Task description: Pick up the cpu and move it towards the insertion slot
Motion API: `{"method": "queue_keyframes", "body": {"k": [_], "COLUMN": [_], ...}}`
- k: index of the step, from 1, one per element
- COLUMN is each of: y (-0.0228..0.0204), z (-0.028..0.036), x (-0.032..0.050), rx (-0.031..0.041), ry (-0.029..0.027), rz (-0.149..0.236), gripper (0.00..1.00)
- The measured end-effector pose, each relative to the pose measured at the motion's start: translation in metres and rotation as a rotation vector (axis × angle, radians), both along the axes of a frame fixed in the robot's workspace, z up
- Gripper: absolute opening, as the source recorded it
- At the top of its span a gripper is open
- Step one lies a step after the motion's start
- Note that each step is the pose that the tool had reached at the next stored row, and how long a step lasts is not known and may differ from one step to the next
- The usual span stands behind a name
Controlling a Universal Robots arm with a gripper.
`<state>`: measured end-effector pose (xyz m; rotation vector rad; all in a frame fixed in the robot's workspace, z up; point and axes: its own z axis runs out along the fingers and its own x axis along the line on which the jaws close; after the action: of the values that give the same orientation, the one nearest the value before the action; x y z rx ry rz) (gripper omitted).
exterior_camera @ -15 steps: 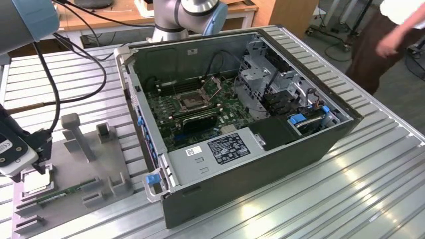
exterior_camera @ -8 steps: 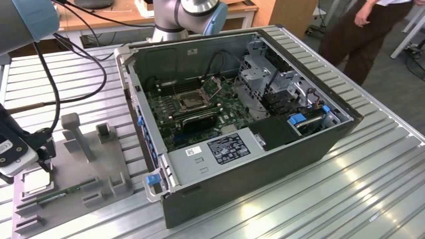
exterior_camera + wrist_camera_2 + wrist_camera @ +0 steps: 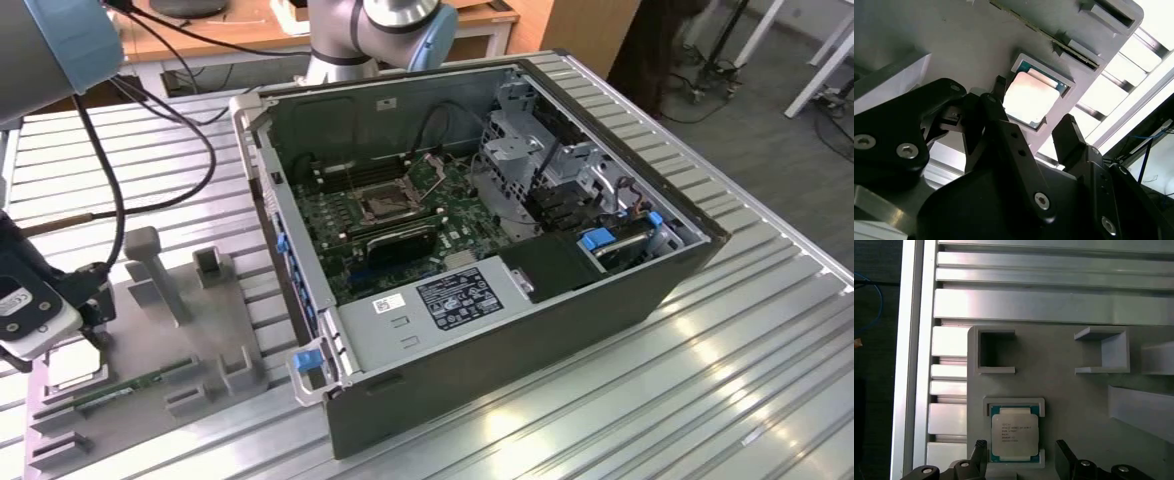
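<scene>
Over the cpu (image 3: 1014,435), the gripper (image 3: 1020,447) hangs partly open.

Looks like a robotics lab to me, not somebody's home bench. The surface (image 3: 747,330) is ribbed aluminium profile, and an opened computer case (image 3: 534,340) lies mid-frame in the exterior view with its motherboard (image 3: 400,215) bare. Lower left there's a grey fixture tray (image 3: 200,345); the first wrist view shows a cpu (image 3: 1014,434) sitting in its own pocket. Robot arm (image 3: 380,25) top centre, wooden desk (image 3: 254,35) behind it, cables (image 3: 112,170) trailing upper left, grey floor (image 3: 761,110) upper right.
</scene>
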<state>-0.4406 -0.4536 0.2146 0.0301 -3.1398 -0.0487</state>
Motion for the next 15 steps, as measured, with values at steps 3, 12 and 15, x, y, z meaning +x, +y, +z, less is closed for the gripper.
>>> {"method": "queue_keyframes", "body": {"k": [3, 12, 15], "y": [0.0000, 0.0013, 0.0013], "z": [-0.0040, -0.0077, -0.0078], "x": [0.0000, 0.0000, 0.0000], "rx": [0.0000, 0.0000, 0.0000], "ry": [-0.0001, 0.0000, 0.0000], "rz": [0.000, 0.000, 0.000], "gripper": [0.65, 0.65, 0.65]}}
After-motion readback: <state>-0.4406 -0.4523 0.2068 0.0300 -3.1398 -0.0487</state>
